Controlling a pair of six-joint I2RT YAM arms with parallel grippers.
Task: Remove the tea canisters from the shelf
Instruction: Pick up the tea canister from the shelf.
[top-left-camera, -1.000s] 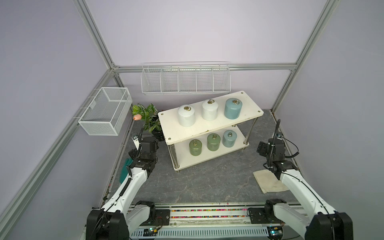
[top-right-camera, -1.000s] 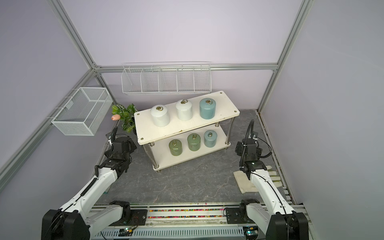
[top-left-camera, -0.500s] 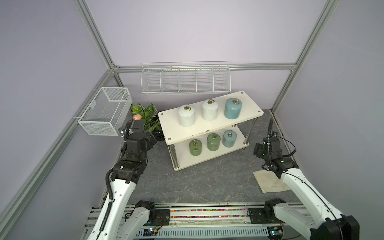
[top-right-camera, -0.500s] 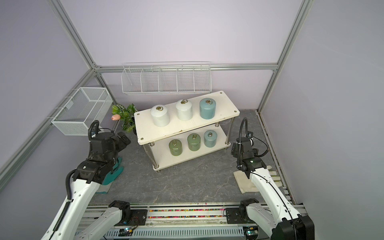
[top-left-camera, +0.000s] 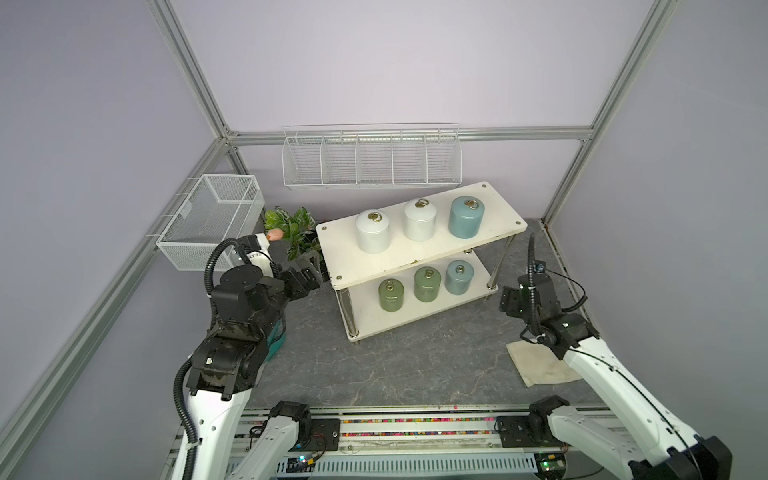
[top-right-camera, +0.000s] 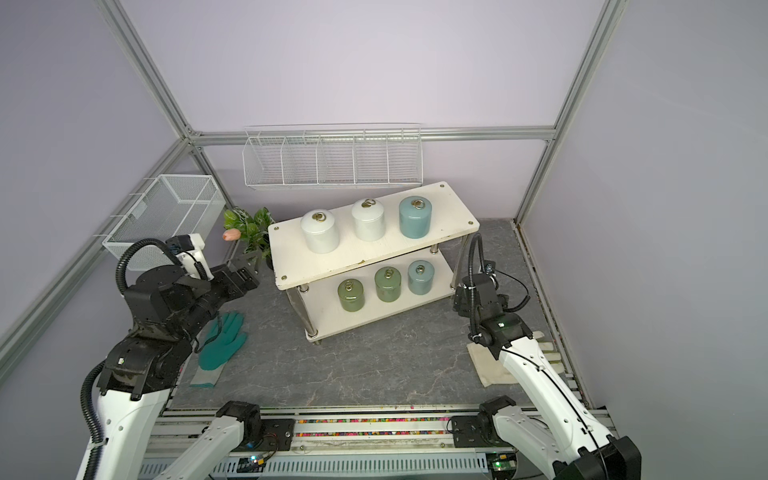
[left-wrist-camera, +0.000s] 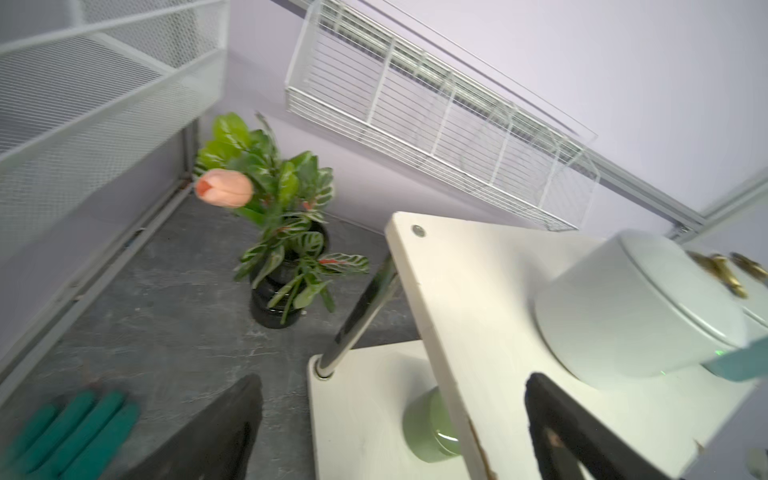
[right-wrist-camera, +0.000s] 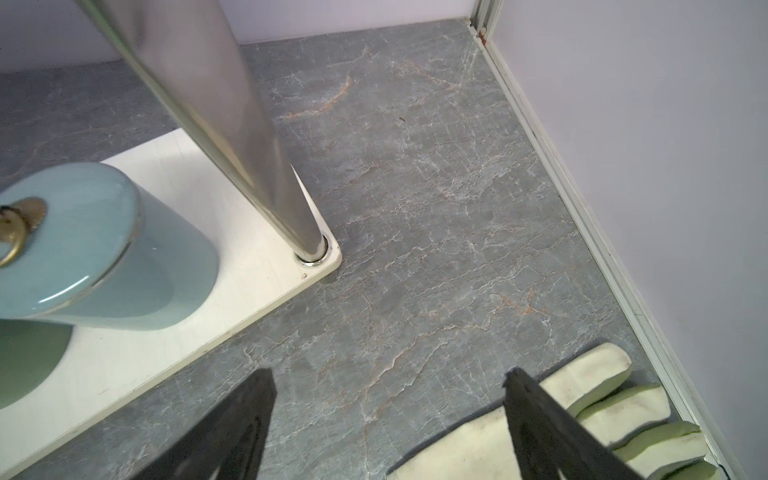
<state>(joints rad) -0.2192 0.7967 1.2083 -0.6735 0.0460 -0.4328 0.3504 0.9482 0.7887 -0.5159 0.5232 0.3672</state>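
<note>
The cream shelf (top-left-camera: 419, 254) stands slanted in both top views. On its top board sit two white tea canisters (top-left-camera: 372, 231) (top-left-camera: 419, 219) and a pale blue one (top-left-camera: 467, 217). The lower board holds two olive green canisters (top-left-camera: 390, 295) (top-left-camera: 427, 284) and a pale blue one (top-left-camera: 459, 277). My left gripper (top-left-camera: 309, 270) hovers open at the shelf's left end, level with the top board (left-wrist-camera: 478, 291); the nearest white canister (left-wrist-camera: 631, 307) lies beyond its fingers. My right gripper (top-left-camera: 509, 301) is open and empty, low beside the shelf's right end, near the lower blue canister (right-wrist-camera: 104, 249).
A potted plant (top-left-camera: 293, 230) with a pink tulip stands behind the left gripper. A teal glove (top-right-camera: 220, 340) lies under the left arm and a cream glove (right-wrist-camera: 602, 399) under the right gripper. Wire baskets (top-left-camera: 212, 216) (top-left-camera: 372, 158) hang on the walls. A chrome leg (right-wrist-camera: 216, 124) is close to the right gripper.
The left arm has risen and swung its open gripper toward the shelf's left end. The right gripper has edged closer to the shelf's right end. No canister has moved.
</note>
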